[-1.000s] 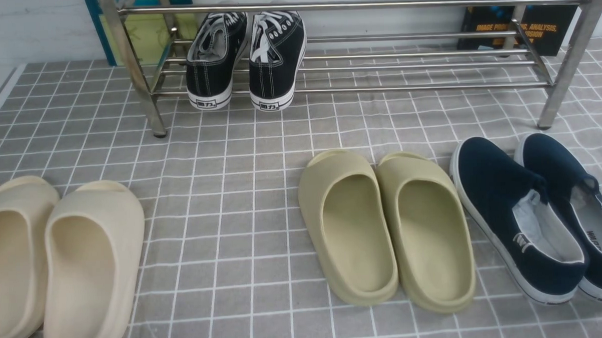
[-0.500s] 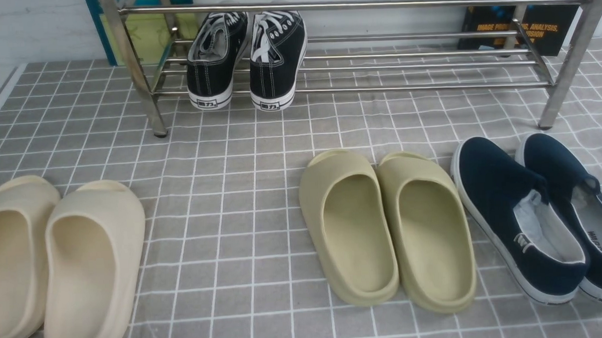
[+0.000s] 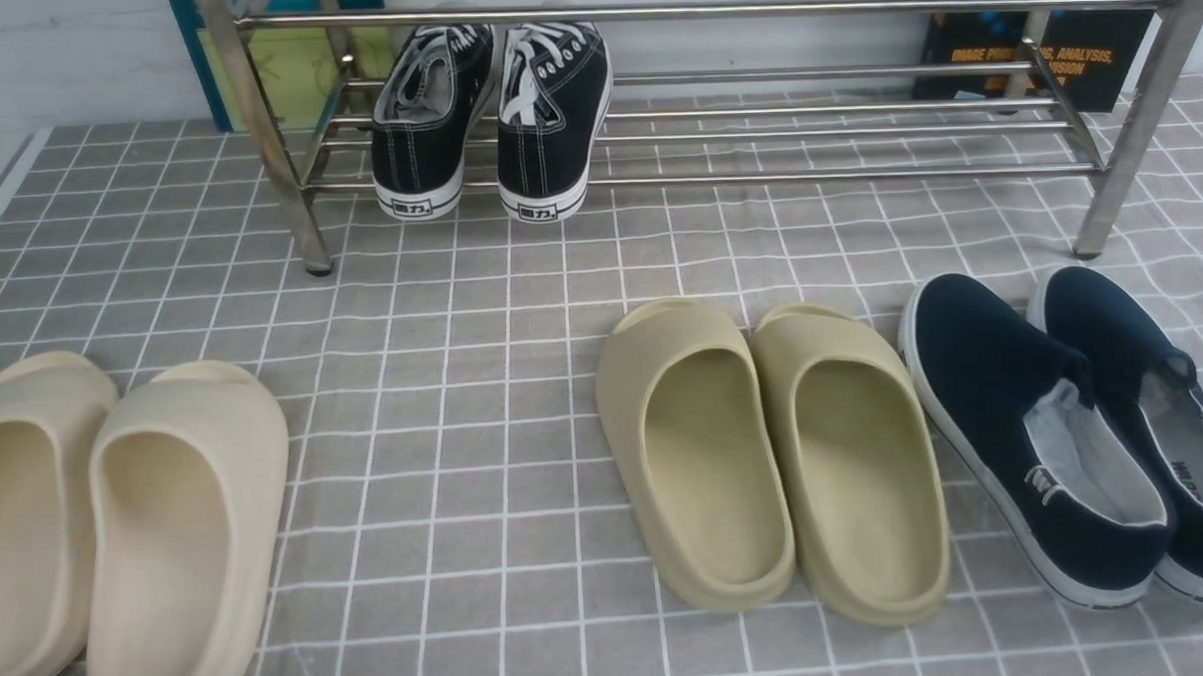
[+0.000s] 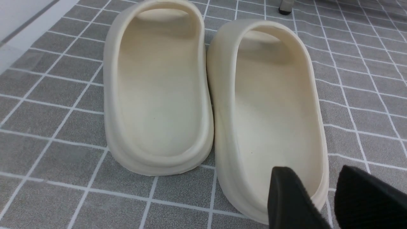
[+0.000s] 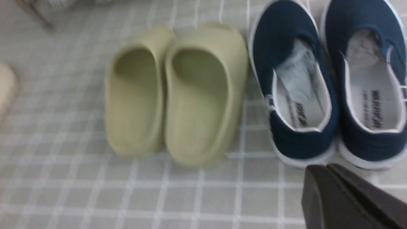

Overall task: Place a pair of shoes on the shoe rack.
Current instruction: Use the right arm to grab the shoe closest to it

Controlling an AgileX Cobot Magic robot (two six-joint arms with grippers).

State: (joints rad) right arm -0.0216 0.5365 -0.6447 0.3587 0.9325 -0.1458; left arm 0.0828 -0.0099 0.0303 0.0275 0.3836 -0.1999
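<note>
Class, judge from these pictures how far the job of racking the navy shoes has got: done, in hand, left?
Done: nothing yet; only the black sneakers sit on the rack. In hand: nothing gripped; the navy shoes lie on the cloth, with the right tool, shut and empty, by their heels. Left: grasp both shoes, lift them and set them on the rack's free bars.

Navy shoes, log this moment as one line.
navy shoes: on cloth, ungrasped; shoe rack: holds black sneakers; left tool: open; right tool: shut
</note>
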